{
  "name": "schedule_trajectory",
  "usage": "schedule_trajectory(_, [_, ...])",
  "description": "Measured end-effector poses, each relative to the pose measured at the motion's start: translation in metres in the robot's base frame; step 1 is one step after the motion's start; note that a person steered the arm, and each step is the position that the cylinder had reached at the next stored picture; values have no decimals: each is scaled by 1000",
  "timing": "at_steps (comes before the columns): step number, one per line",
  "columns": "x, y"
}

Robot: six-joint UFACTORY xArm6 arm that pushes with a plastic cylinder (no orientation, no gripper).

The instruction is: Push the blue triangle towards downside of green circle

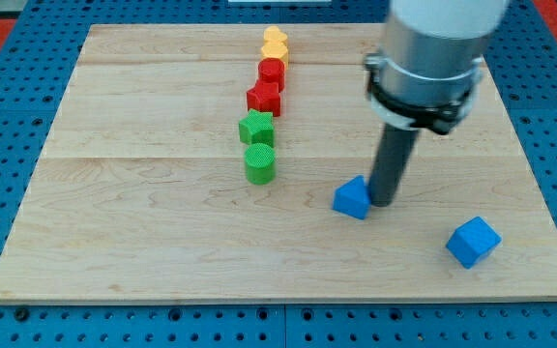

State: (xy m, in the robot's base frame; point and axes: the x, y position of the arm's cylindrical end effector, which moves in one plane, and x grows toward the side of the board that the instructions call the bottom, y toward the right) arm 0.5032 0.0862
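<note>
The blue triangle (352, 198) lies on the wooden board (143, 232) a little right of centre, a little below the view's middle. My tip (383, 202) rests right against the triangle's right side. The green circle (259, 163) stands to the triangle's left and slightly higher in the view, with a gap of bare board between them.
A column of blocks runs up from the green circle: a green star (256, 128), a red star (264, 98), a red round block (272, 72), and two yellow blocks (275, 43) at the view's top. A blue cube (473, 241) sits at the lower right.
</note>
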Motion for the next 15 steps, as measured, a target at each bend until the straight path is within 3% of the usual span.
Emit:
schedule_trajectory(2, [1, -83])
schedule_trajectory(4, [42, -85])
schedule_trajectory(6, [31, -116])
schedule_trajectory(9, [17, -97])
schedule_trajectory(10, [14, -63])
schedule_trajectory(12, [-1, 125])
schedule_trajectory(13, [36, 176])
schedule_trajectory(14, [81, 153])
schedule_trajectory(15, [82, 94])
